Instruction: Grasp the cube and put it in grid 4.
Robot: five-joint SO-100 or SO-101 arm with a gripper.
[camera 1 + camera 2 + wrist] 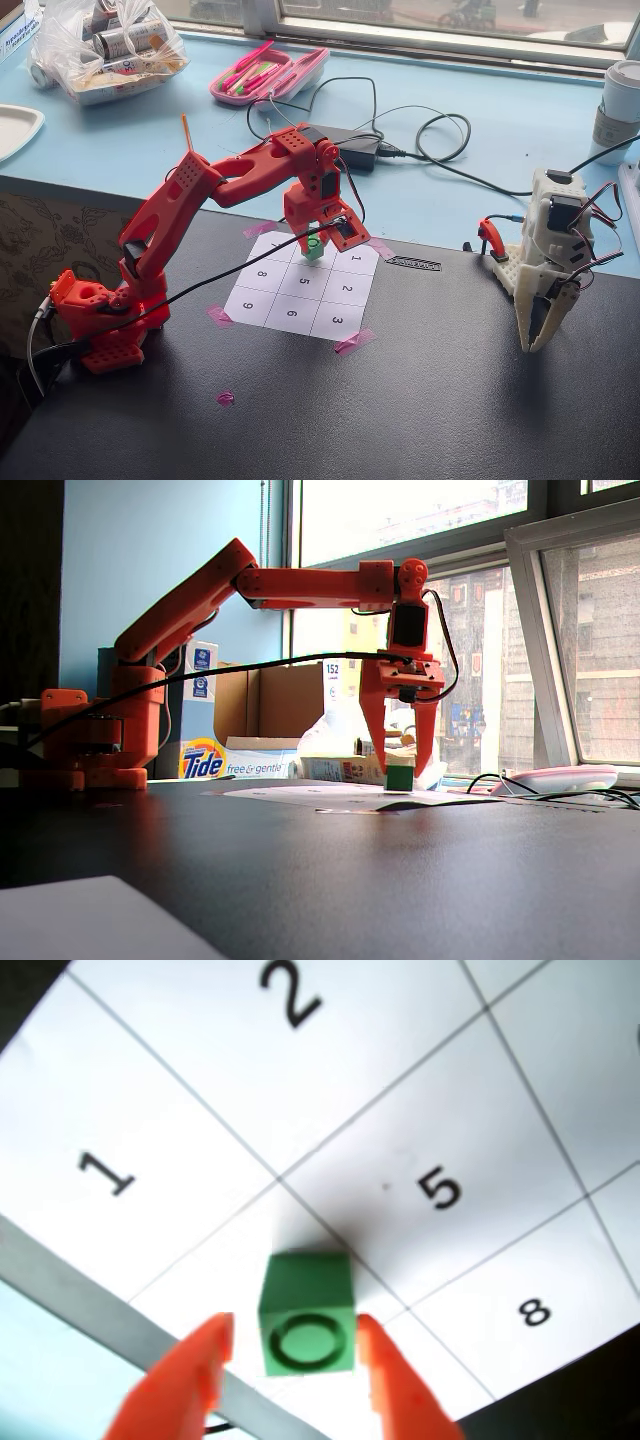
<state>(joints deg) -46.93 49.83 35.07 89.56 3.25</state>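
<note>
Right at the bottom of the wrist view your orange two-finger gripper [292, 1345] was spread open, one finger each side of the small bright green cube [307, 1320] with the round recess on top. It sat in the white paper cell [235, 1250] next to 1 and 5, probably grid 4. Looked light, rigid, smooth plastic, so you'd squeeze the flat sides.

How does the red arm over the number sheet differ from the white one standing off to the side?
The red plastic arm is stretched out over the numbered paper sheet, its tool straddling the small green cube. The white plastic arm stands folded upright on the black tabletop, pointing down at nothing. Both are cabled printed arms ending in two pointed fingers.
</note>
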